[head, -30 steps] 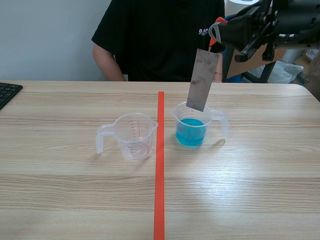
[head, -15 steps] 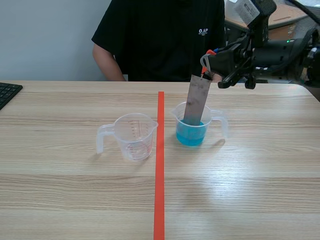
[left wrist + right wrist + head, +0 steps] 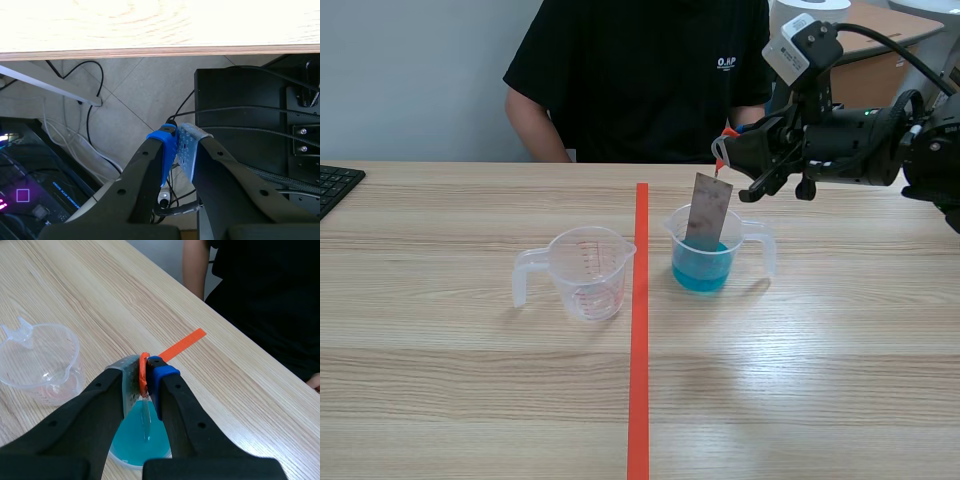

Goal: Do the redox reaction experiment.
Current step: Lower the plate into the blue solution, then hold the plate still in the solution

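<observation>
Lower than a second ago, the right gripper (image 3: 725,160) has brought the metal strip (image 3: 707,212) down, so the strip's bottom end, which then hung above the rim, now stands inside the cup of blue liquid (image 3: 705,262). The strip leans slightly, its top end hanging from a red clip pinched between the fingers, and in the right wrist view (image 3: 145,420) it runs edge-on from the gripper (image 3: 148,371) down into the blue liquid (image 3: 135,445).

That cup sits on the table (image 3: 820,350) about midway between the near and far edges, just right of the tape line (image 3: 639,330), its handle turned toward the right edge. An empty cup (image 3: 588,272) stands just left of the line, handle toward the left edge, well apart from the first; neither has moved. A keyboard (image 3: 335,185) pokes in at the far left corner. A person (image 3: 640,70) sits behind the far edge.

The left gripper (image 3: 177,150) hangs below the table's edge over floor cables (image 3: 90,100), its pads pressed together on nothing.
</observation>
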You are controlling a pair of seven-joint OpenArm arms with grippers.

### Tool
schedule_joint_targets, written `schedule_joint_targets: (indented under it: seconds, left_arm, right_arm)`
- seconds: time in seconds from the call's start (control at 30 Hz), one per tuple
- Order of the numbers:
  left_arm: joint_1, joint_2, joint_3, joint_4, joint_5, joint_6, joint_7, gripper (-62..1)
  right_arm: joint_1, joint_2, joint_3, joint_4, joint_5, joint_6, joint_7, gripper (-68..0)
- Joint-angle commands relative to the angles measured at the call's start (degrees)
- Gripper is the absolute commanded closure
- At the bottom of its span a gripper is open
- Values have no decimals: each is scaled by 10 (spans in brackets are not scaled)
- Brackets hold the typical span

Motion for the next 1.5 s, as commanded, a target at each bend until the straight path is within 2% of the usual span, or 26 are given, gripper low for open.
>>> schedule_joint_targets:
  seconds: [0.0, 1.2, 1.47]
  left_arm:
    - [3, -3, 1, 5, -2, 0, -8, -40]
    - [3, -3, 1, 5, -2, 0, -8, -40]
    - [3, -3, 1, 5, -2, -1, -8, -40]
  right_arm:
    - [16, 0, 0, 4, 0, 5, 4, -16]
    - [16, 2, 2, 10, -4, 5, 1, -16]
    - [14, 10, 26, 51, 33, 5, -40, -16]
